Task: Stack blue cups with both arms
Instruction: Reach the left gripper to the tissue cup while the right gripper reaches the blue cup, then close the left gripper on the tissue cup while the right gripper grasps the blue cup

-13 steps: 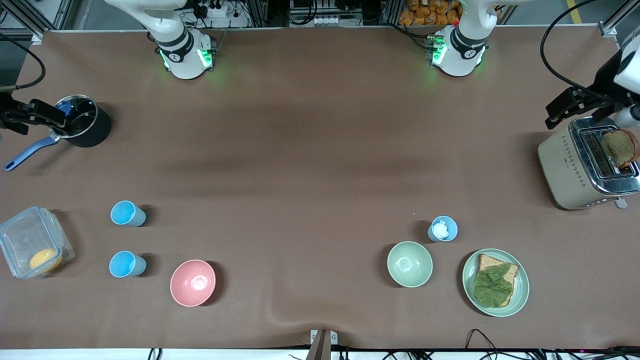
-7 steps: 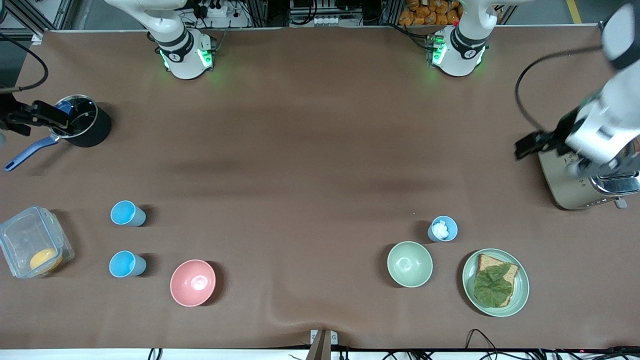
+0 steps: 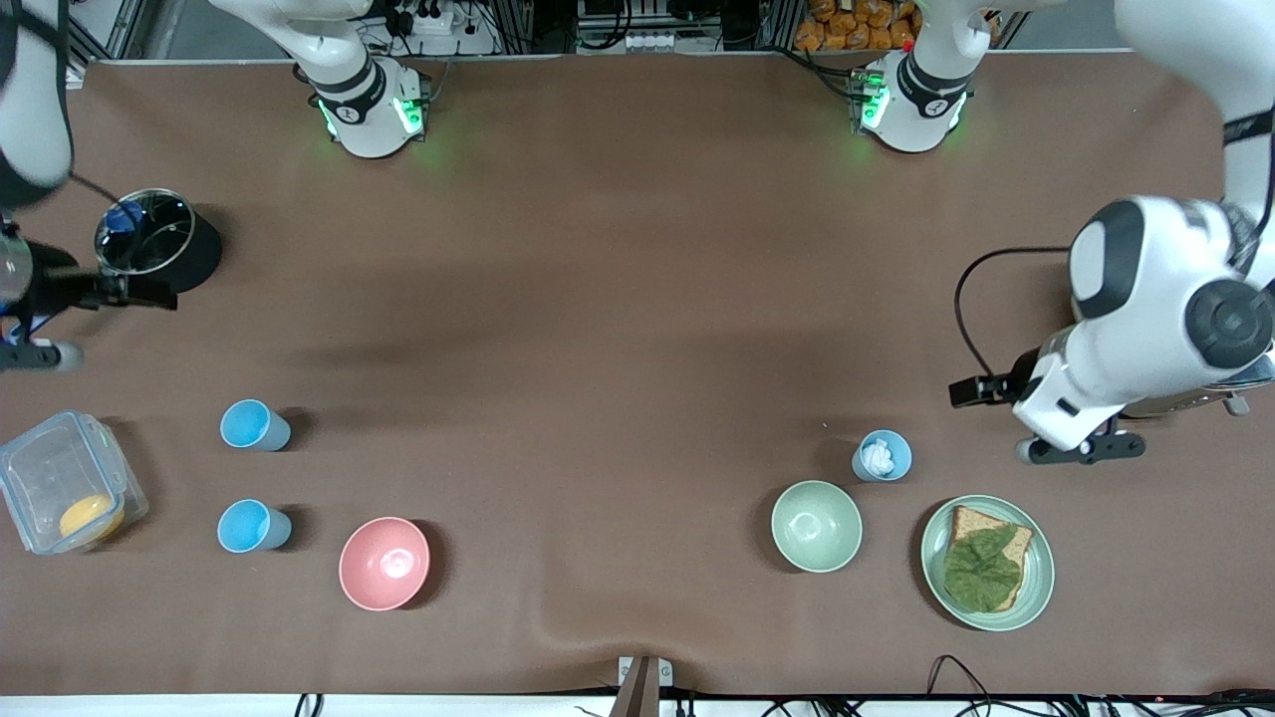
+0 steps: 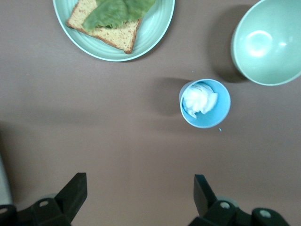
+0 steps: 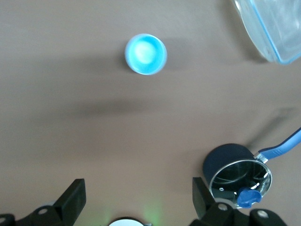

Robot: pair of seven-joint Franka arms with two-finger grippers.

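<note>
Two light-blue cups stand toward the right arm's end: one [image 3: 255,426] farther from the front camera, one [image 3: 254,526] nearer. The farther one also shows in the right wrist view [image 5: 146,54]. A duller grey-blue cup [image 3: 896,468] with a white crumpled wad inside stands toward the left arm's end, beside the pale green bowl [image 3: 816,526]; it also shows in the left wrist view [image 4: 221,110]. My left gripper [image 3: 981,390] [image 4: 139,188] is open and empty, up over bare table short of that cup. My right gripper [image 3: 129,294] [image 5: 138,188] is open and empty, up beside the pot.
A pink bowl [image 3: 384,563] stands near the nearer blue cup. A green plate [image 3: 1041,588] holds bread and lettuce. A clear lidded container [image 3: 40,468] sits at the right arm's end. A black pot [image 3: 194,264] with a blue handle stands farther back.
The left arm swung from over the toaster toward the grey-blue cup and now covers the toaster. The right gripper came lower, still up beside the pot. No cup has moved.
</note>
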